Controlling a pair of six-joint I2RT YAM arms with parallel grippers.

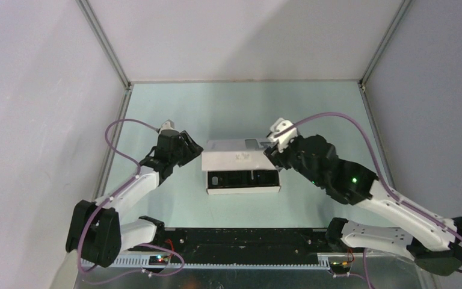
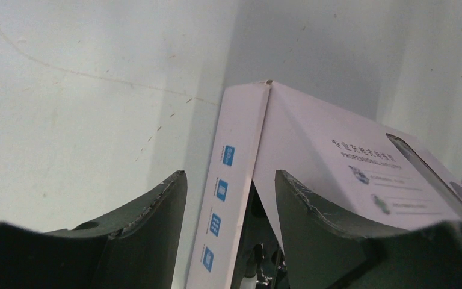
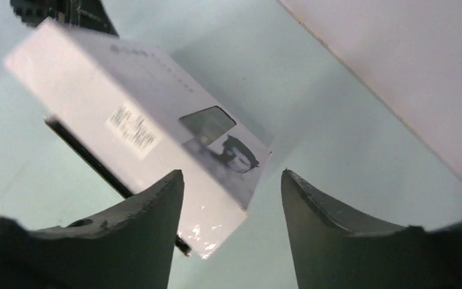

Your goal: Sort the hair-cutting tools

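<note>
Sorting finished, by the look: hair-cutting tools (image 1: 254,176), indistinct, apparently all in black tray (image 1: 272,178) of opened flat white cardboard box (image 1: 234,158) mid-worktop (image 1: 246,108); left gripper (image 1: 195,147) and right gripper (image 1: 271,150) flank it, fingers spread, holding nothing.

Top external view: mounted high at the near edge, angled down; the pale green counter (image 1: 240,102) covered from afar. Left wrist view: set behind the left claw (image 2: 230,174), faced close at one end of the flat white cardboard box (image 2: 301,138). Right wrist view: set behind the right claw (image 3: 231,171), aimed down at that box's printed top. Box shared by all three views.
</note>
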